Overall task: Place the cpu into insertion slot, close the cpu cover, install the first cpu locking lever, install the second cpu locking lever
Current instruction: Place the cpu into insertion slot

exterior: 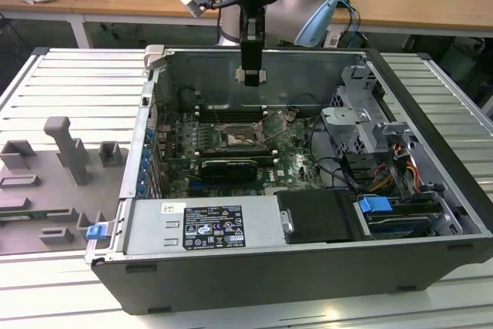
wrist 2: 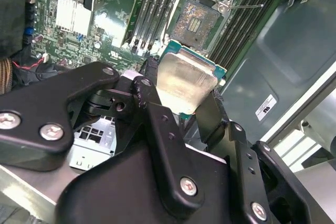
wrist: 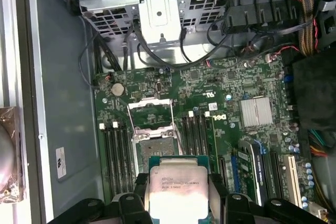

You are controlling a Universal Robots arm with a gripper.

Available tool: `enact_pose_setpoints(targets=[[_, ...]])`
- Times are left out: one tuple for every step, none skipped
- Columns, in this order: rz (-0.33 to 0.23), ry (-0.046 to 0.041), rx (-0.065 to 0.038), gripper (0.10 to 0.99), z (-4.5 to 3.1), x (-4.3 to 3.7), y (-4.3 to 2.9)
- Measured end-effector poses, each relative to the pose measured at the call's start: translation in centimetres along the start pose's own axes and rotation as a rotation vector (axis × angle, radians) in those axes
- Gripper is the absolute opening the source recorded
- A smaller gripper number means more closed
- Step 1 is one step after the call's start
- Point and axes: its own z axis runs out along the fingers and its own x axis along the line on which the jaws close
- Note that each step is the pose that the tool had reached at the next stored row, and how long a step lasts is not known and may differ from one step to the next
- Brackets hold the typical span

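The first step is in hand: the jaws are clenched on the chip [wrist 2: 186,85] by its edges (pale metal top facing both wrist views), holding it in the air above the open computer case [exterior: 231,283] and apart from the green board [wrist: 210,85]. The socket [wrist: 156,146] lies bare with its cover [wrist: 150,113] flipped back, so nothing is seated yet. Seating it, I judge, calls for squaring the chip over the socket and lowering it flat and gently, as the contacts look easy to damage.
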Motion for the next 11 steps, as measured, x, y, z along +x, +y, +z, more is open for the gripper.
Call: enact_pose_setpoints(targets=[[0.004,-0.0003,0.000,0.533,0.01,0.00,0.00],[0.009,-0.0007,0.000,0.533,0.02,0.00,0.00],[0.013,-0.0011,0.000,0.533,0.03,0.00,0.00],[0.017,-0.0014,0.000,0.533,0.04,0.00,0.00],[0.021,-0.0018,0.000,0.533,0.05,0.00,0.00],[0.024,-0.0021,0.000,0.533,0.06,0.00,-0.01],[0.028,-0.0023,-0.001,0.533,0.07,0.00,0.00],[0.033,-0.0028,-0.001,0.533,0.08,0.00,-0.01],[0.039,-0.0034,-0.001,0.533,0.09,0.00,-0.01],[0.043,-0.0036,-0.001,0.533,0.10,0.00,-0.01],[0.046,-0.0039,-0.001,0.533,0.12,0.00,-0.01]])
